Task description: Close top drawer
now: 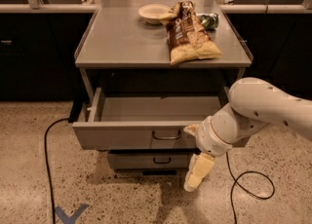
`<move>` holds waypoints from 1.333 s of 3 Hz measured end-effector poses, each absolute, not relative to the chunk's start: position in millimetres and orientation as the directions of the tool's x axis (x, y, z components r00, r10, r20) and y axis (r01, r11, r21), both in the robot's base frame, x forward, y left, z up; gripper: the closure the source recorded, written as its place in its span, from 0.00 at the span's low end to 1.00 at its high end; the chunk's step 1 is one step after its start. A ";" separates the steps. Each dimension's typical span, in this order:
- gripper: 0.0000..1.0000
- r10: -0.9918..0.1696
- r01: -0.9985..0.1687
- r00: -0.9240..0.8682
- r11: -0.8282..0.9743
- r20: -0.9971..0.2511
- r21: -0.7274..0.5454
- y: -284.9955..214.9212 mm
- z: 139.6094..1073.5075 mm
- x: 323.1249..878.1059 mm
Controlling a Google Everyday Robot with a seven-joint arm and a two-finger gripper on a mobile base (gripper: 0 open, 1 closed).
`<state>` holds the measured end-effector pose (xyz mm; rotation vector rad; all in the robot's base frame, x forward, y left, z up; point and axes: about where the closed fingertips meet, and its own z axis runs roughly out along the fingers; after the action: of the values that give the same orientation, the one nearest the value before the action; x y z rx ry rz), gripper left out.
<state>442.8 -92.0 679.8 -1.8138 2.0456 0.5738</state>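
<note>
One dark cable (46, 169) trails over the speckled floor at left. Next, the top drawer (131, 136) stands pulled well out of its grey table (122, 43) (wire handle (166, 135) at centre). On the table sit a pale bowl (153, 12) and a brown snack bag (190, 33), its print unreadable. Rightmost, the pincer (197, 172) hangs just beside the drawer front; its fingers are spread wide

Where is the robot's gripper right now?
In the camera view, the gripper sits right of centre, at the front of the top drawer, beside its handle.
</note>
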 end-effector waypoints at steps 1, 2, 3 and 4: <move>0.00 -0.853 -0.987 -0.159 0.129 -0.498 0.094 -102.2 661.5 443.2; 0.00 -0.858 -0.982 -0.186 0.173 -0.479 0.072 -127.6 662.8 463.3; 0.00 -0.853 -0.976 -0.203 0.216 -0.481 0.028 -153.6 677.4 491.9; 0.00 -0.853 -0.976 -0.203 0.216 -0.481 0.028 -153.5 677.3 491.9</move>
<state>491.9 -153.5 677.3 -1.7008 2.1347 0.4681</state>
